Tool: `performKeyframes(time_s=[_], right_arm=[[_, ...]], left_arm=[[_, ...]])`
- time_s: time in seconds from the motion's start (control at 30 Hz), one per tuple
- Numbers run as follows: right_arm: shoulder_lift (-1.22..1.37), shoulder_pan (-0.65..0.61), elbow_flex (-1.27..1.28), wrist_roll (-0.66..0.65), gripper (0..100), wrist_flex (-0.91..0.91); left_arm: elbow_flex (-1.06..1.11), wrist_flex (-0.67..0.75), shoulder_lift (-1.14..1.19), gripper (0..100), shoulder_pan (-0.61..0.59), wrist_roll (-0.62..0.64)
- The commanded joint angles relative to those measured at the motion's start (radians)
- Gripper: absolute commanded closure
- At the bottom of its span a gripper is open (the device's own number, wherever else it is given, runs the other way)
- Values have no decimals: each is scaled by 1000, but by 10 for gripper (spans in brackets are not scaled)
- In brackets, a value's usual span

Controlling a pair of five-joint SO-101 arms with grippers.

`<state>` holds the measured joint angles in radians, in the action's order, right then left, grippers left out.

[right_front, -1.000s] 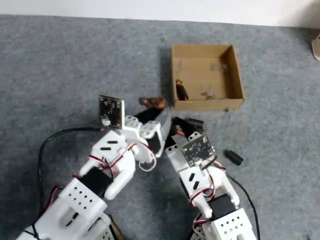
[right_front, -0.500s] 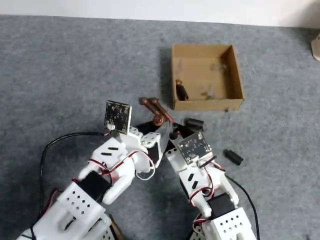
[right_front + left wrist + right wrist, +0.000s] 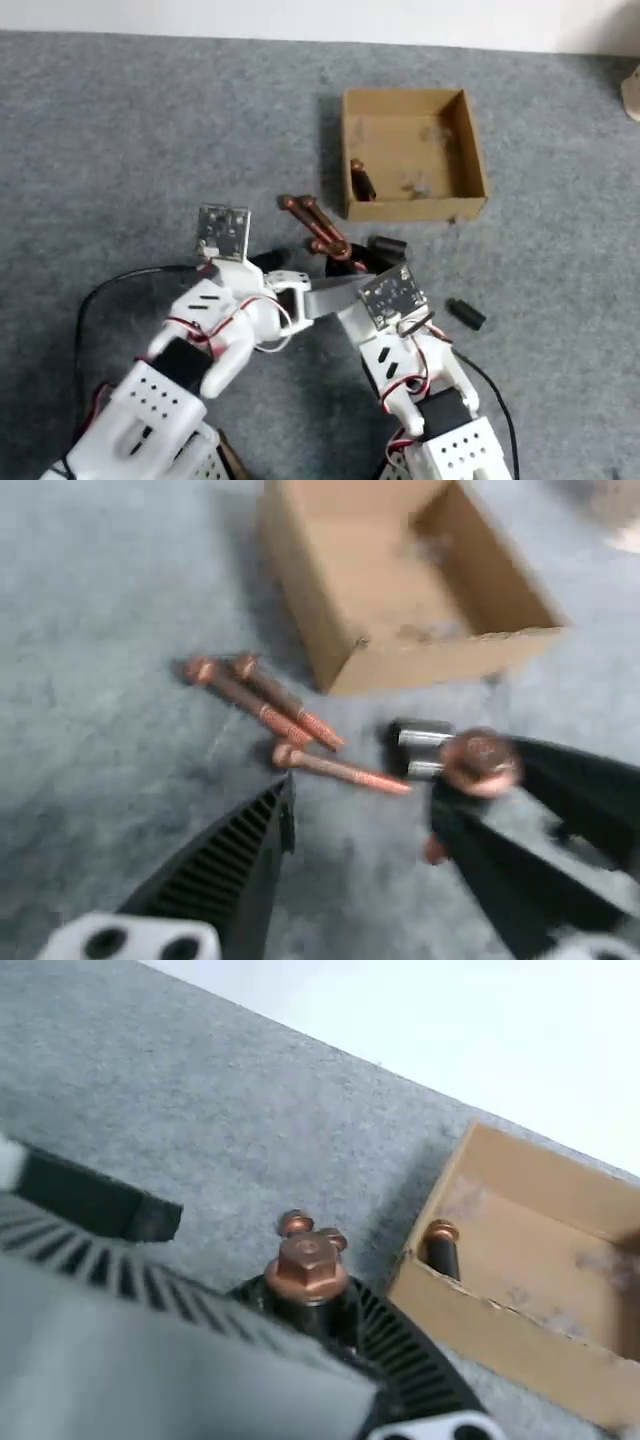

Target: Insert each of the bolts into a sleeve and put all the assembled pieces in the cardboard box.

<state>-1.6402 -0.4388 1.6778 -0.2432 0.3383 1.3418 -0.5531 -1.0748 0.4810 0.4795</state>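
Note:
My right gripper (image 3: 350,268) is shut on a black sleeve with a copper bolt (image 3: 305,1266) standing in it, head up, just short of the cardboard box (image 3: 468,150). Beside it, my left gripper (image 3: 318,296) stands open and holds nothing; one of its fingers (image 3: 238,858) shows in the left wrist view. Three loose bolts (image 3: 262,696) lie on the carpet near the box's corner. One assembled piece (image 3: 362,182) lies inside the box against its left wall. A loose sleeve (image 3: 388,245) lies in front of the box, and another sleeve (image 3: 466,314) lies farther right.
Grey carpet covers the whole floor. The box wall (image 3: 500,1330) stands close behind the held piece. A black cable (image 3: 95,290) runs along the left arm. The carpet is open to the left of the box and beyond it.
My left gripper has opened and come down a little beside the right gripper. The right gripper has stayed put with the sleeve and bolt.

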Motion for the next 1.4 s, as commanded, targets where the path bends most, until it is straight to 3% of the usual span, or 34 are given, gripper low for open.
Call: performKeyframes(time_s=[0.0,0.17,0.3,0.53,0.9,1.37], right_arm=[[-18,35,120,2,993,-5],[-13,130,116,5,993,8],[-13,147,35,48,993,143],[131,153,-111,46,993,185],[777,282,-647,46,993,82],[1397,289,-1271,51,993,82]], left_arm=[[7,-107,1,319,-64,-12],[15,-138,2,319,-302,-12],[18,-138,7,319,-400,-12],[62,-133,2,319,-417,-14],[84,-132,10,319,-417,-18],[87,-132,7,319,-415,-20]])
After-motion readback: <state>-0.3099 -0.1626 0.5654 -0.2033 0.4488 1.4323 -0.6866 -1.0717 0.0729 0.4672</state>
